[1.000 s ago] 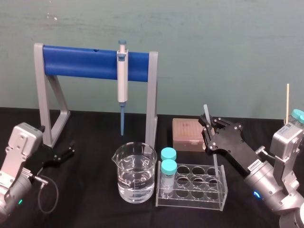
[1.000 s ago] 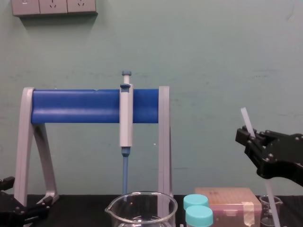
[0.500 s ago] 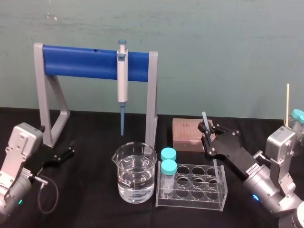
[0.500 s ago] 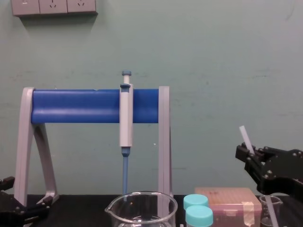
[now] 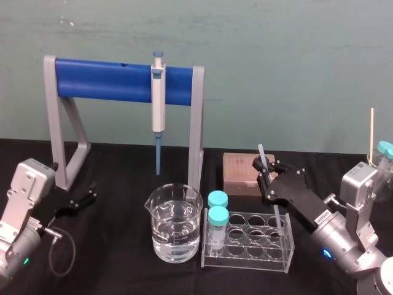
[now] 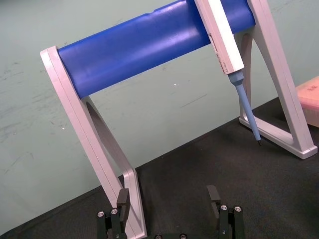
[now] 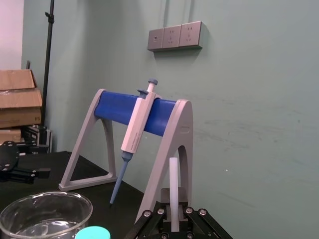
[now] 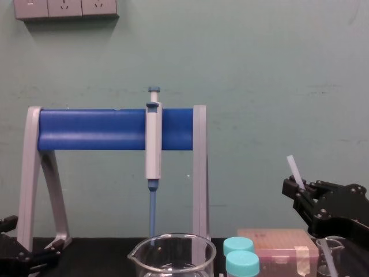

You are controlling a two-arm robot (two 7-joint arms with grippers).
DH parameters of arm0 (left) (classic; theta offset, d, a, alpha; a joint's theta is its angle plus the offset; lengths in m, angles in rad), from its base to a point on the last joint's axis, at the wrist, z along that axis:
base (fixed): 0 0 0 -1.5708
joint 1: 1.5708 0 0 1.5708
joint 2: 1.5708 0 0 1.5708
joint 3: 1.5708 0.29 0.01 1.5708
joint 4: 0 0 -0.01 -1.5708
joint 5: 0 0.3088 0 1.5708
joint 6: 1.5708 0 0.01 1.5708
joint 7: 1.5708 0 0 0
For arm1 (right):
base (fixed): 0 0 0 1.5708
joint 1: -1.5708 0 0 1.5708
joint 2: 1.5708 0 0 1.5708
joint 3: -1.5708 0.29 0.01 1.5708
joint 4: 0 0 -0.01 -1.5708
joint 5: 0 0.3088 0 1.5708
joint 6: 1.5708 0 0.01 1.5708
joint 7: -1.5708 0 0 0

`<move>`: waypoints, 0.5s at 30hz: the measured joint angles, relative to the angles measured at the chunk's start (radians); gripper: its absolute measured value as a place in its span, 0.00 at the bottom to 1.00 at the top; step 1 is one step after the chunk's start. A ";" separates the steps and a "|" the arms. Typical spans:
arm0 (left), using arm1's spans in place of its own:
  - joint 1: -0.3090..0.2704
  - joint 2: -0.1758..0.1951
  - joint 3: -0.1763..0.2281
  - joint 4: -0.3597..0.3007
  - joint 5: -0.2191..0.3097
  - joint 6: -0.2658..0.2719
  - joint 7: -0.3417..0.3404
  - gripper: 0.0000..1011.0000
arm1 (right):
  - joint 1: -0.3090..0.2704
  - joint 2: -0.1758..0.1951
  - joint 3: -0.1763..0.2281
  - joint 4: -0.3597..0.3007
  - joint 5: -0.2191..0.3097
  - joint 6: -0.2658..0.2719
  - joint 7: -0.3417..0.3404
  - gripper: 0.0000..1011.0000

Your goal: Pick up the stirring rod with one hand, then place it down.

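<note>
Right end effector [image 5: 264, 168] grips the tilted stirring rod [image 5: 261, 153] near its top; left end effector [image 5: 90, 192] rests open.

Right gripper [image 5: 265, 167] clamps the stirring rod [image 5: 261, 152].
I see it tilted behind the tube rack [image 5: 245, 252]; left gripper [image 5: 92, 191] idle, far left.

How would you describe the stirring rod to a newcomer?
Right of the blue-barred stand, by the clear tube rack, find the right gripper. It grips the stirring rod, a thin, whitish, tilted stick; unlike the pipette hanging on the stand, it has no blue tip.
</note>
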 joint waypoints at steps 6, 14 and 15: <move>0.000 0.000 0.000 0.000 0.000 0.000 0.000 0.99 | 0.003 -0.003 0.001 0.000 0.005 -0.002 0.000 0.07; 0.000 0.000 0.000 0.000 0.000 0.000 0.000 0.99 | 0.009 -0.004 0.001 0.007 0.009 -0.003 0.002 0.07; 0.000 0.000 0.000 0.000 0.000 0.000 0.000 0.99 | 0.009 -0.004 0.000 0.009 0.010 -0.002 0.003 0.07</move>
